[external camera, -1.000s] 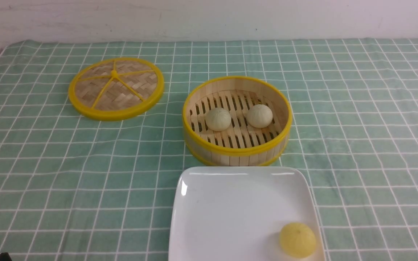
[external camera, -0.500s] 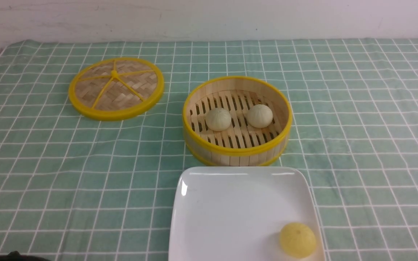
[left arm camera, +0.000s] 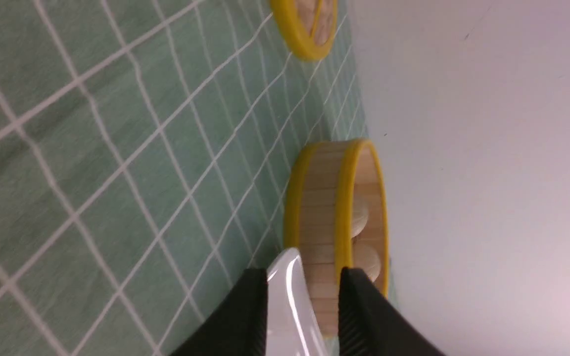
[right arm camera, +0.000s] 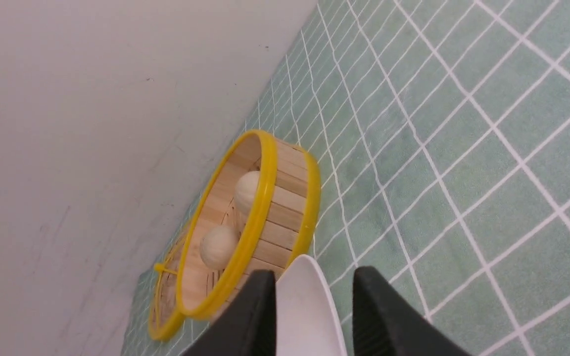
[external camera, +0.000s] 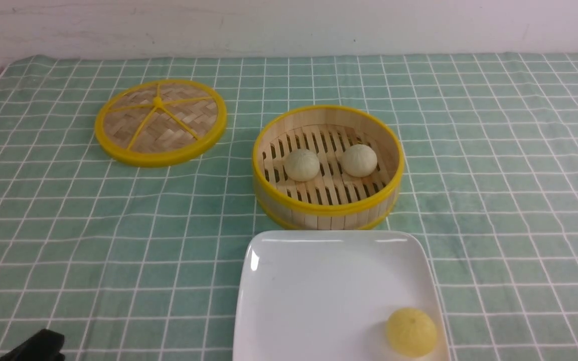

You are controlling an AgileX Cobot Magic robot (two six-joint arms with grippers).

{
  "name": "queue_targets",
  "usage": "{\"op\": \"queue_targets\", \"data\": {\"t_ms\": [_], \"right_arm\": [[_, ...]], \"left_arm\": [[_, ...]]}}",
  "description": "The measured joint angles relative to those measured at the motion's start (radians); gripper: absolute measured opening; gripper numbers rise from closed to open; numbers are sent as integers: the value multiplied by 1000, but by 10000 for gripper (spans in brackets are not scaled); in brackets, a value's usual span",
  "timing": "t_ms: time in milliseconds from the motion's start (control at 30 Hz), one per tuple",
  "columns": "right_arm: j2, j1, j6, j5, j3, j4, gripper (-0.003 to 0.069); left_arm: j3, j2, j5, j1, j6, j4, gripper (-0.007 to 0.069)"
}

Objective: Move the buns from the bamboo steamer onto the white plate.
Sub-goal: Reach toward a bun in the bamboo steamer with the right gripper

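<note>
pale cream round buns (external camera: 302, 164): I see both in yellow-rimmed bamboo steamer (external camera: 327, 210)
glossy white squarish plate (external camera: 314, 286): just beside steamer
left gripper (left arm camera: 304, 277): jaws parted, empty
right gripper (right arm camera: 314, 277): jaws parted, empty

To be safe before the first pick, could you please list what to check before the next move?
1. The left bun and right bun lie in the bamboo steamer: ok.
2. The lid is off, lying apart from the steamer: ok.
3. The white plate has bare room; the yellow bun sits at its near right corner: ok.
4. The left gripper is open and empty: ok.
5. The right gripper is open and empty: ok.
</note>
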Motion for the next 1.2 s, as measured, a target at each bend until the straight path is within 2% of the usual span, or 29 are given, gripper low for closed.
{"op": "queue_targets", "data": {"t_ms": [100, 200, 267, 367, 467, 533, 600, 667, 733, 967, 1067, 1133, 1200], "right_arm": [[0, 0, -27, -1, -50, -20, 241], [8, 0, -98, -5, -145, -76, 239], [79, 0, -195, 28, -279, -175, 210], [214, 0, -270, 154, -410, -292, 140], [409, 0, -298, 372, -522, -405, 48], [560, 0, -306, 510, -573, -445, -2], [690, 0, -335, 617, -616, -444, -13], [828, 0, -416, 663, -648, -376, -13], [911, 0, -540, 676, -670, -249, -13], [1150, 0, -1150, 710, -739, 373, -1], [1254, 20, -1239, 723, -813, 479, 0], [1293, 44, -1247, 723, -857, 490, 0], [1389, 115, -1241, 723, -960, 478, 1]], "left_arm": [[-65, 0, 0, 1, 49, 5, 234], [-168, 0, 33, 1, 149, 39, 232], [-302, 24, 113, 1, 275, 94, 232], [-418, 113, 247, 1, 350, 152, 203], [-500, 275, 447, 1, 396, 211, 132], [-541, 380, 580, 1, 437, 243, 63], [-565, 492, 666, 1, 491, 257, 17], [-578, 597, 726, 1, 548, 259, 4], [-581, 681, 743, 1, 592, 250, 1], [-583, 873, 753, 1, 753, 118, 1], [-583, 892, 743, 1, 806, 60, 6], [-583, 895, 735, 1, 818, 48, 8], [-583, 895, 721, 1, 828, 29, 13]]}}
